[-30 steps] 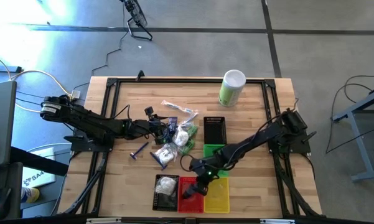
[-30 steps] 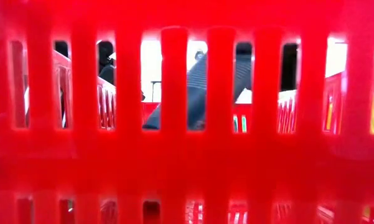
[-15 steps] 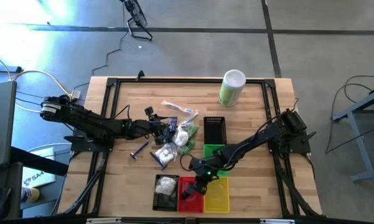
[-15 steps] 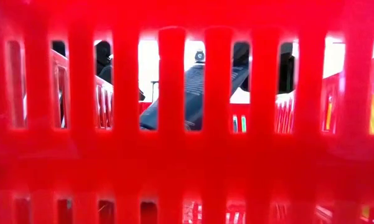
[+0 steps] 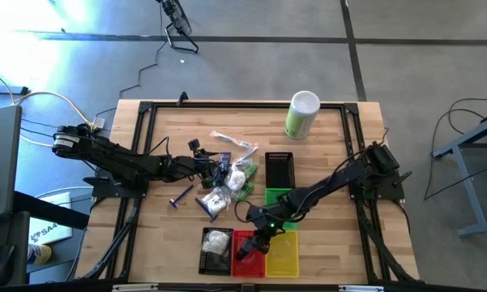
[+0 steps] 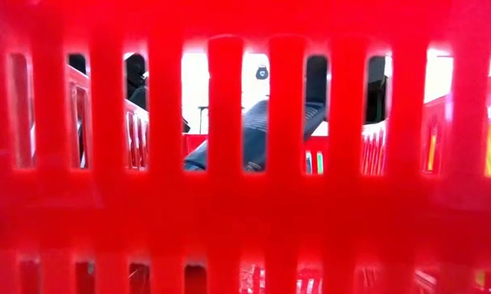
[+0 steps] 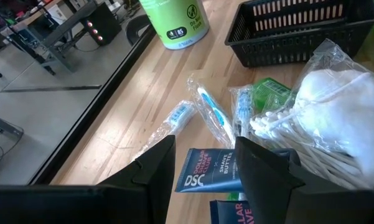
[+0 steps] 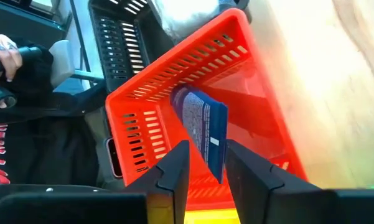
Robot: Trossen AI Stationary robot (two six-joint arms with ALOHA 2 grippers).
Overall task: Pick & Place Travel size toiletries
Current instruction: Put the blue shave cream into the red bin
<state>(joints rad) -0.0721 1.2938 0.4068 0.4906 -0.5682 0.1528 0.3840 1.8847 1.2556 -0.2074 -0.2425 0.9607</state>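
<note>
One dark blue tube (image 8: 203, 127) leans inside the red basket (image 8: 143, 106), just ahead of the right tool (image 8: 206, 168), whose fingers stand slightly parted, off it.

Dark blue tube (image 8: 204, 127) sits inside the red basket (image 8: 143, 112), tilted, white print facing up. It lies just ahead of the right gripper (image 8: 206, 163), fingers parted either side of its near end; can't tell if they touch it. Rest of the toiletries are piled mid-table: two dark blue DSC tubes (image 7: 205, 176) just ahead of the left gripper, clear-wrapped sticks (image 7: 213, 115) fanned beside them, small green bottle (image 7: 271, 93) under a white pouch (image 7: 336, 118) with cotton swabs. Another white pouch (image 5: 217, 240) lies in the black basket (image 5: 205, 261).
</note>
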